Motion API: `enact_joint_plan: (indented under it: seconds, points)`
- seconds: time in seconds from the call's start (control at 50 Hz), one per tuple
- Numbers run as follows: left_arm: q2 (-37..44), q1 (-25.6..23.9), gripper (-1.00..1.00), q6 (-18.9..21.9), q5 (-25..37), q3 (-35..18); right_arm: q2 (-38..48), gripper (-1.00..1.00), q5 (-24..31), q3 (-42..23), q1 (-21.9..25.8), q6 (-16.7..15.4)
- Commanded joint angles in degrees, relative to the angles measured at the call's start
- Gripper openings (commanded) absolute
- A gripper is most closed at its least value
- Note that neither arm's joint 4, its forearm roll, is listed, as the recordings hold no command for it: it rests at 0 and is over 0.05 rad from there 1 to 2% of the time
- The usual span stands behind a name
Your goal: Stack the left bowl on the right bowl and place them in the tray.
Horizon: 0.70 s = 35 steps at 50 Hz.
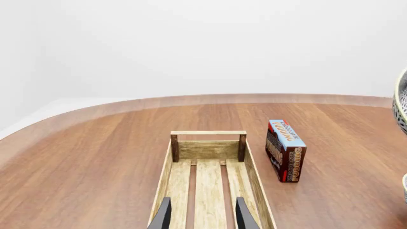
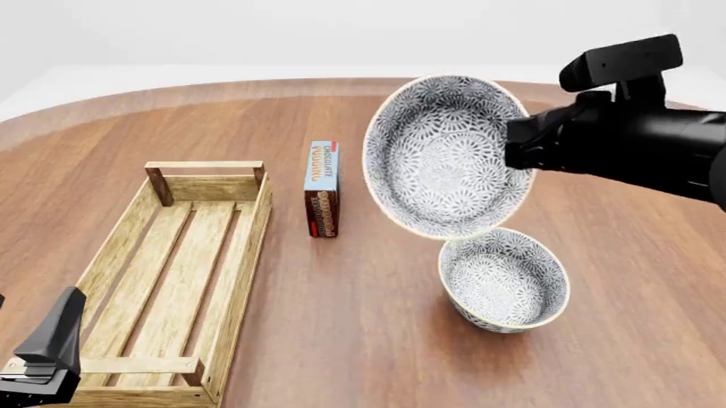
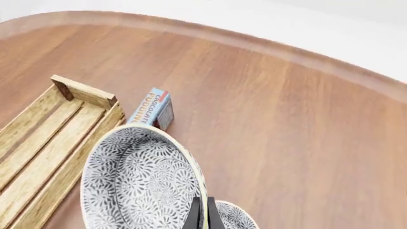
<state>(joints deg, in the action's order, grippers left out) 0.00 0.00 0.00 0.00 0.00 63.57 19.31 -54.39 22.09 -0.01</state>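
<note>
Holding the lifted bowl (image 2: 448, 153) tilted by its rim in our closed right end effector (image 3: 203, 213), up and to the left of the second bowl (image 2: 502, 280), we judge stacking imminent, tray (image 2: 244, 255) waiting beyond the chocolate box (image 2: 322, 189).

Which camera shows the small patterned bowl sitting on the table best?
The front view: the small grey patterned bowl shows whole. The right wrist view catches only part of its rim; the left wrist view shows a bare edge sliver.
</note>
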Motion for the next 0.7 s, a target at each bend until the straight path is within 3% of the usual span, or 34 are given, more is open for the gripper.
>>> enact_joint_plan:
  seconds: [0.02, 0.26, 0.7]
  points:
    - [0.00, 0.00, 1.00, 0.00, 0.00, 0.00, -1.44, -1.00, -4.82, 4.97, -4.21, 5.54]
    - [0.00, 0.00, 1.00, 0.00, 0.00, 0.00, -2.79, -1.00, -7.52, 8.92, -7.45, 8.46]
    - [0.00, 0.00, 1.00, 0.00, 0.00, 0.00, -5.06, -1.00, -19.19, 23.18, -10.79, 17.05]
